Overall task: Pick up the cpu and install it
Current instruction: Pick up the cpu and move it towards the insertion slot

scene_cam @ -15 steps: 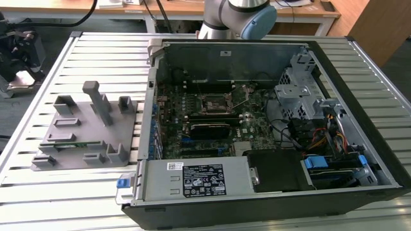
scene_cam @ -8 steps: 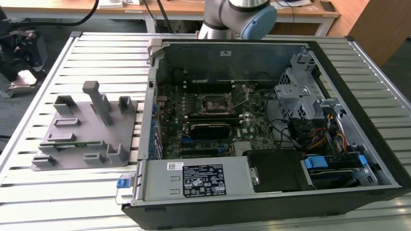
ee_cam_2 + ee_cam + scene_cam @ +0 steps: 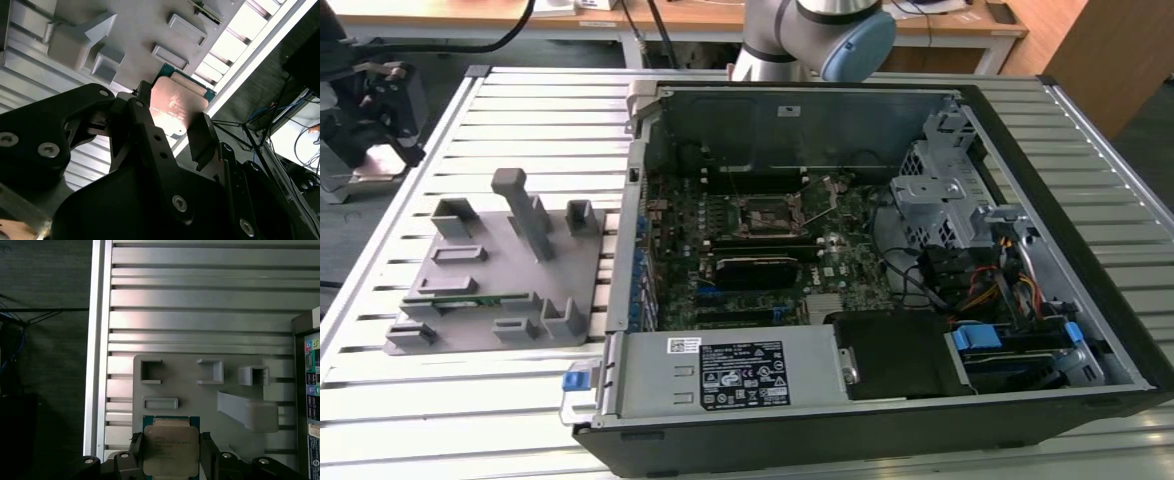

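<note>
- gripper – jaws pinch the cpu by two opposite edges, in both wrist views.
- cpu is high by the left side of the grey fixture on the slatted desk – fixture at the exterior view's left of the open PC case.

We find the exterior view high above the near edge of the slatted aluminium table, looking steeply down across its whole top toward the grey robot arm at the far edge. The first wrist view looks straight down from well above on the flat grey plastic fixture plate by a table edge. The second wrist view faces that plate at a slant, past the black gripper clamping the silvery square cpu. All three share the plate.
</note>
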### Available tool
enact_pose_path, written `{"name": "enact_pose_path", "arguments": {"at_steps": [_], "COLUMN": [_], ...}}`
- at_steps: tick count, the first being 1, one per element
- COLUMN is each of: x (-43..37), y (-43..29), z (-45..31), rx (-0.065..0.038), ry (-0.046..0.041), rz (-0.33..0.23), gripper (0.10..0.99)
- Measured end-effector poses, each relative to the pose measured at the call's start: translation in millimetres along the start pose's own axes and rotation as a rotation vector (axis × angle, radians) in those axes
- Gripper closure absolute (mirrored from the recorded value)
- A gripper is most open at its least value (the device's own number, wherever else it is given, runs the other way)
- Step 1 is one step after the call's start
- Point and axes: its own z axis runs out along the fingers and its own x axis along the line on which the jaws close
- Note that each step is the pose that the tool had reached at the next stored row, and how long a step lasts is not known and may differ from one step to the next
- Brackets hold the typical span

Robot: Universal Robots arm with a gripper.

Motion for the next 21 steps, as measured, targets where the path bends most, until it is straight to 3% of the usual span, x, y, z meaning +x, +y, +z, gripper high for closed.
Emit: {"name": "enact_pose_path", "arguments": {"at_steps": [11,21], "x": [-6.9,-20.8], "y": [0.8,0.8], "z": [-7.9,-9.0], "rx": [0.000,0.000], "ry": [0.0002,0.0001], "rz": [0.000,0.000], "gripper": [0.549,0.549]}}
